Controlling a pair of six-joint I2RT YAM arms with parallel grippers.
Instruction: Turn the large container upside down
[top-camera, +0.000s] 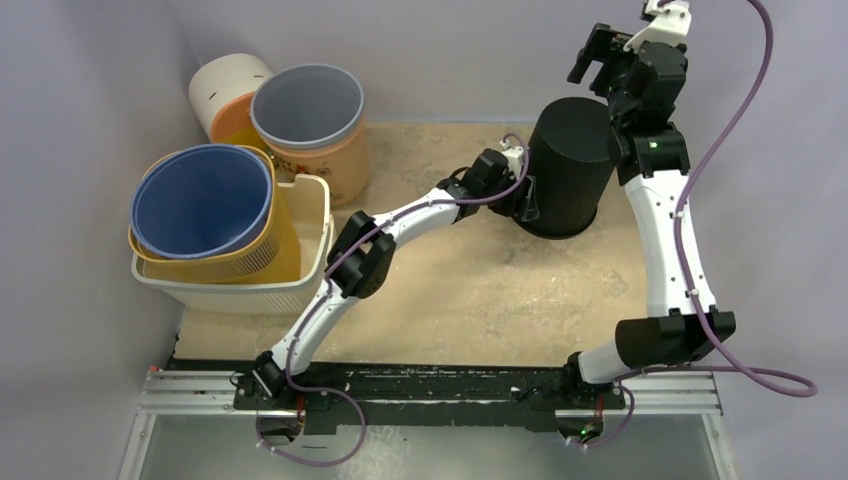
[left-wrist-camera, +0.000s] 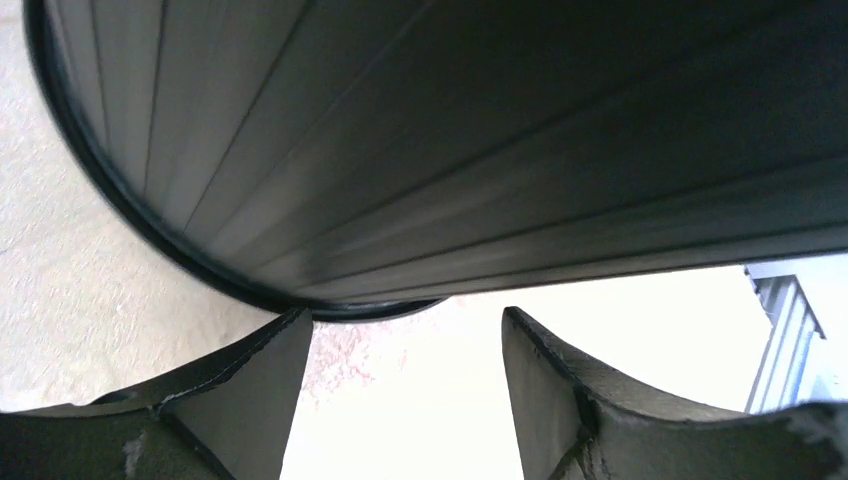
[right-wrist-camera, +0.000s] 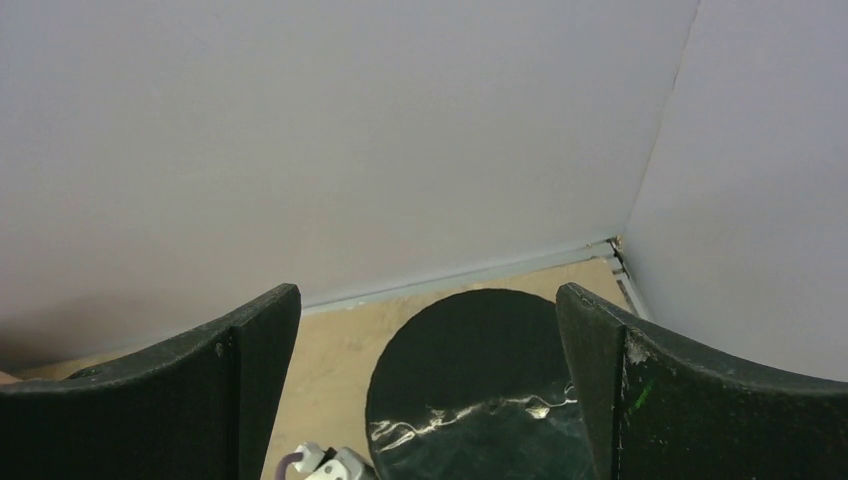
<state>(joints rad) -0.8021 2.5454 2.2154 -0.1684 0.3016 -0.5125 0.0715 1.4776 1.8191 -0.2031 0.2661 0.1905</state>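
Looks flipped already: black container (top-camera: 570, 165) sits rim-down.
Both claws gape empty, left gripper (left-wrist-camera: 405, 315) beside its rim, right gripper (right-wrist-camera: 428, 290) above; next, back off without nudging it.

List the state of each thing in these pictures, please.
black container, upside down on the table, closed base up.
left gripper, open, at the black container's lower rim, holding nothing.
right gripper, open, empty, above the black container.
blue bin, mouth up, nested in the yellow basket.
peach bin, upright, mouth open.

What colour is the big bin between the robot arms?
The bin is black; top external view shows it best.
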